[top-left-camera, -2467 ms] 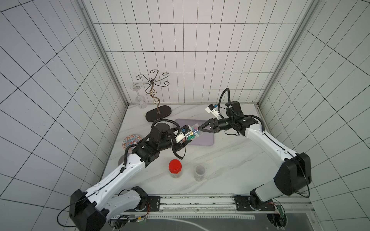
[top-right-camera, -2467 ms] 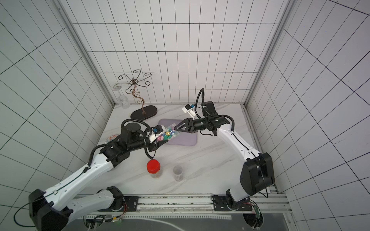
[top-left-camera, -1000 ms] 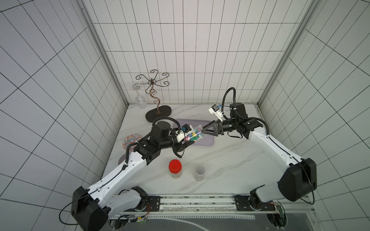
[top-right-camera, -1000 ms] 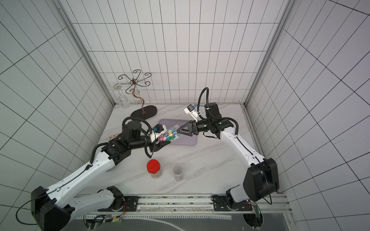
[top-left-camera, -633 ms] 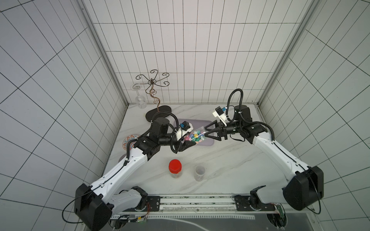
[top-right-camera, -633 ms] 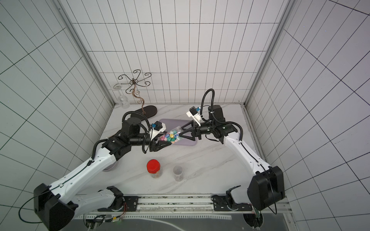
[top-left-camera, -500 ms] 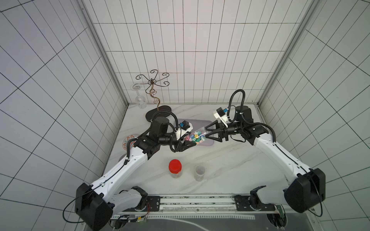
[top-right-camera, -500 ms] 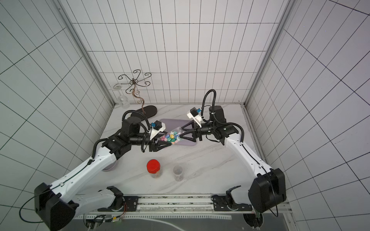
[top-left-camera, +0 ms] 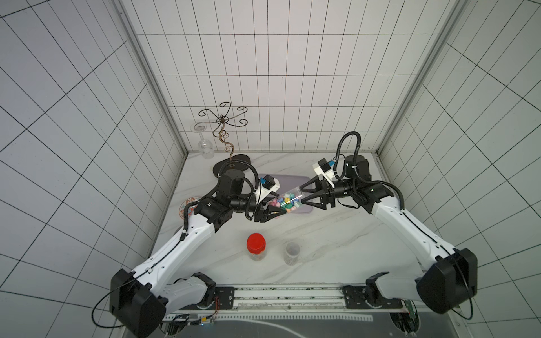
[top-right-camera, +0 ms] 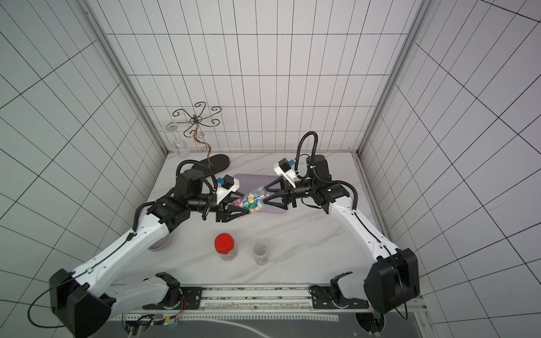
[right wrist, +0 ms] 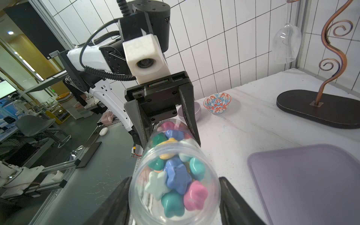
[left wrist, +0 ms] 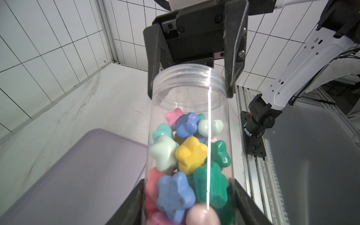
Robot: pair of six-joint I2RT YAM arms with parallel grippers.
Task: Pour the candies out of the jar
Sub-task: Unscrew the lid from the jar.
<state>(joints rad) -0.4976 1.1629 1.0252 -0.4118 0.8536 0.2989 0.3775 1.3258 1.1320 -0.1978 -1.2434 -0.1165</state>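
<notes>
A clear jar (top-left-camera: 288, 199) lies nearly level in the air above the near edge of the lilac tray (top-left-camera: 292, 180), its mouth toward the right arm. Pastel and green star candies (left wrist: 191, 153) fill its lower half. My left gripper (top-left-camera: 278, 204) is shut on the jar's base end. My right gripper (top-left-camera: 302, 195) is open, a finger on each side of the threaded mouth end and close to its wall. In the right wrist view I look down the jar (right wrist: 173, 175) at the candies (right wrist: 175, 175). Whether a clear lid covers the mouth I cannot tell.
A red-lidded jar (top-left-camera: 256, 244) and a small clear cup (top-left-camera: 292, 251) stand near the table's front. A dark stand (top-left-camera: 231, 168) with a hanging wine glass (top-left-camera: 205, 146) is at the back left. A patterned bowl (right wrist: 217, 103) and a lilac bowl (top-right-camera: 159, 243) sit at the left.
My right gripper has moved slightly rightward and toward the front, and its fingers stand round the jar's mouth end. The left arm has carried the jar slightly up and toward it.
</notes>
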